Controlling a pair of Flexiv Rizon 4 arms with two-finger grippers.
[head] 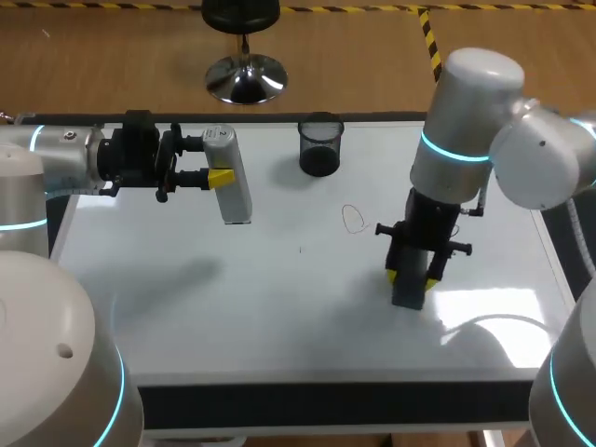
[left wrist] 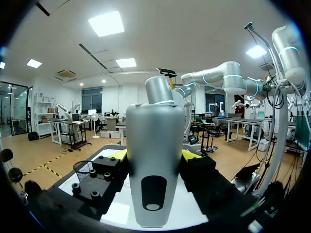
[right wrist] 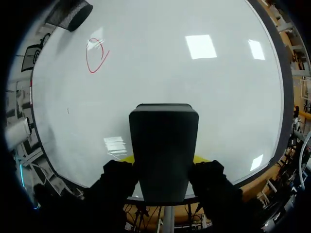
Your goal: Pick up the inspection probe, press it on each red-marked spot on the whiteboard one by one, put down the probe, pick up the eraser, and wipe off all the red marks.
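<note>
Left gripper (left wrist: 154, 158) (head: 223, 158): clamped on the probe, one yellow tip pressed to each flank.
Probe (left wrist: 154, 126) (head: 233, 191): silver-grey body with a dark oval window on the face toward the wrist. It runs crosswise between the fingers and sticks out past them on both sides. Held in the air above the board's far corner on my left.
Left arm (head: 65, 163): comes in level from my left side, wrist pointing toward the middle of the table.
Right gripper (right wrist: 164, 162) (head: 410, 277): closed on the eraser from two sides, with a sliver of yellow showing beside each edge of the block.
Eraser (right wrist: 164, 136) (head: 408, 296): dark rectangular block reaching out ahead of the fingers, its free end down at the board. Cannot tell whether it actually touches.
Right arm (head: 461, 140): stands nearly vertical over the gripper, pointing straight down.
Whiteboard (right wrist: 194, 82) (head: 279, 307): glossy white surface under both grippers.
Red mark (right wrist: 95, 56) (head: 353, 218): thin open loop, ahead of the eraser and off toward the left arm's side, well apart from the block.
Mesh cup (head: 320, 144) (right wrist: 73, 14): black, upright, beyond the red mark near the board's far edge, between the two grippers.
</note>
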